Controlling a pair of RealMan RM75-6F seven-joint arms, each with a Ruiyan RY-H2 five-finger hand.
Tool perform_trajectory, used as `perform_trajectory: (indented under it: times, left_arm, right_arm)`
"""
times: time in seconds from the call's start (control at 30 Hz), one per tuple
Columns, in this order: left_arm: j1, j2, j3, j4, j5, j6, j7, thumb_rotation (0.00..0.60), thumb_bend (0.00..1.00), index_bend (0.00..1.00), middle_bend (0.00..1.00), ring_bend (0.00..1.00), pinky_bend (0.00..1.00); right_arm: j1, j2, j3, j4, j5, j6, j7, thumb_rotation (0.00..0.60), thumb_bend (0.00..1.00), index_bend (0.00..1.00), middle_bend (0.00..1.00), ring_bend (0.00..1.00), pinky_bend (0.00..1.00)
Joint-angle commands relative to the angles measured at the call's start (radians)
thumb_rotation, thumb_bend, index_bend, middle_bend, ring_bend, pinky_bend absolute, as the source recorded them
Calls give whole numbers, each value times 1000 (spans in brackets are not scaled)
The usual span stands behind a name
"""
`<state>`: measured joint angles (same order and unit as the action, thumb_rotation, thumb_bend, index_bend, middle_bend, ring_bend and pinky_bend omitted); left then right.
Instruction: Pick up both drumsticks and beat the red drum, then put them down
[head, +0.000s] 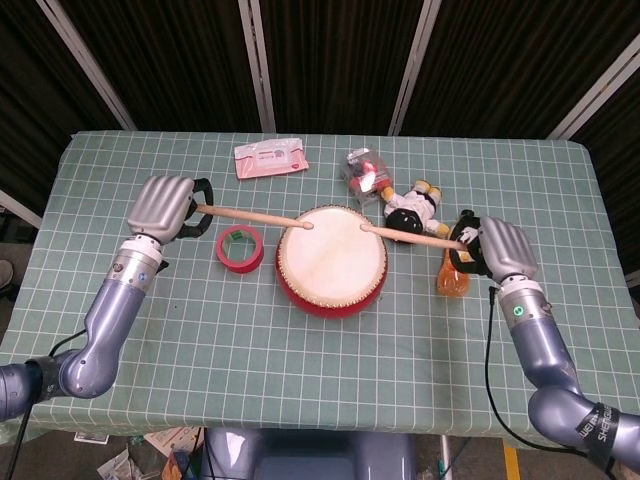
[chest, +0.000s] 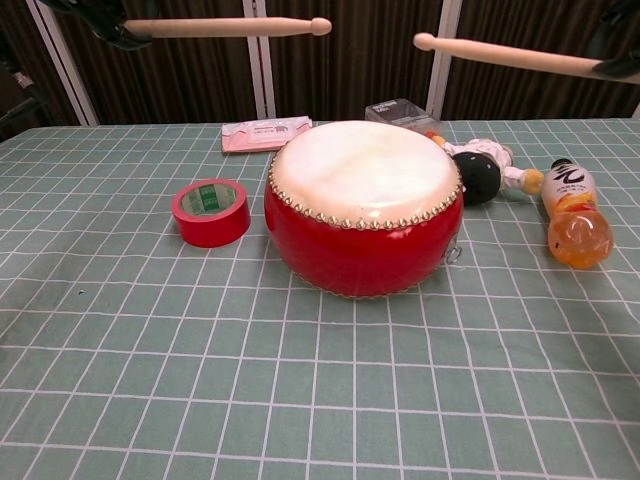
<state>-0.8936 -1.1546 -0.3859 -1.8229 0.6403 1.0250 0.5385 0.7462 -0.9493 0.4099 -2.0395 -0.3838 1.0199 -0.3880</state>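
Note:
The red drum (head: 331, 259) (chest: 362, 205) with its pale skin sits mid-table. My left hand (head: 165, 207) grips a wooden drumstick (head: 252, 216) (chest: 230, 27) whose tip hangs over the drum's left rim. My right hand (head: 500, 248) grips the other drumstick (head: 412, 233) (chest: 505, 55), its tip over the drum's right rim. In the chest view both sticks are held well above the skin, tips apart, and only dark parts of the hands show at the top corners.
A red tape roll (head: 240, 247) (chest: 210, 212) lies left of the drum. An orange drink bottle (chest: 574, 215), a doll (head: 411, 213), a clear box (head: 364, 173) and a wipes pack (head: 270, 159) lie right and behind.

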Motion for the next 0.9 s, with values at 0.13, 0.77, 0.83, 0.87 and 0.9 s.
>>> perform_trajectory:
  times: [0.13, 0.77, 0.83, 0.87, 0.9]
  left_arm:
    - [10, 27, 13, 16, 33, -38, -65, 600, 561, 769, 1000, 1000, 1000]
    - [42, 47, 75, 77, 98, -79, -157, 600, 561, 770, 1000, 1000, 1000]
    - [34, 41, 74, 69, 93, -67, -145, 600, 561, 769, 1000, 1000, 1000]
    - [30, 37, 72, 63, 89, -60, -139, 600, 561, 769, 1000, 1000, 1000]
    - [24, 32, 70, 55, 83, -53, -133, 600, 561, 769, 1000, 1000, 1000]
  right_arm:
    - [67, -51, -25, 18, 25, 11, -40, 600, 594, 1000, 1000, 1000, 1000]
    - [189, -328, -239, 302, 32, 371, -482, 600, 595, 1000, 1000, 1000, 1000]
    - [169, -284, -211, 265, 1, 389, -432, 600, 595, 1000, 1000, 1000, 1000]
    - [156, -263, -202, 247, -14, 394, -407, 600, 595, 1000, 1000, 1000, 1000]
    - [141, -242, -192, 228, -29, 400, -378, 600, 595, 1000, 1000, 1000, 1000]
